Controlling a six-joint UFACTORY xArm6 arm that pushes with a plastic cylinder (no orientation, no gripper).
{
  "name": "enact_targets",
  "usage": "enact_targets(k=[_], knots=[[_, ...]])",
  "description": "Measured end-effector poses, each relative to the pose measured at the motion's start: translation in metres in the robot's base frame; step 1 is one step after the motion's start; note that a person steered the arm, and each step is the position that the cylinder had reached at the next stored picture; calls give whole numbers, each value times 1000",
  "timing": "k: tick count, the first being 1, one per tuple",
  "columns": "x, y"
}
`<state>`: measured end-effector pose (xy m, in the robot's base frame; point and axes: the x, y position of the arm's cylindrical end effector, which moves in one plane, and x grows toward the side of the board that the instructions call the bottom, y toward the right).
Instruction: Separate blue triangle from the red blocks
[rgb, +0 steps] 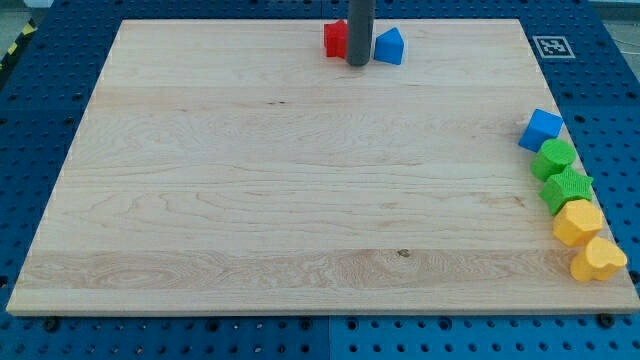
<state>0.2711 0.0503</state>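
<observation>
A blue triangle block (389, 46) lies near the board's top edge, just right of centre. A red block (335, 38) lies a little to its left, partly hidden by my rod; its shape cannot be made out. My tip (358, 63) stands between the two, at their lower side, close to both. Whether it touches either block cannot be told.
Along the board's right edge runs a column of blocks: a blue cube (541, 129), a green round block (554, 158), a green star block (566, 189), a yellow hexagon block (578, 222) and a yellow heart block (598, 260). The wooden board (250, 180) lies on a blue pegboard table.
</observation>
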Motion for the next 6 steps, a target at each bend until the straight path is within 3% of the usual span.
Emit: enact_targets(k=[4,6], knots=[[-6,57],[-41,58]])
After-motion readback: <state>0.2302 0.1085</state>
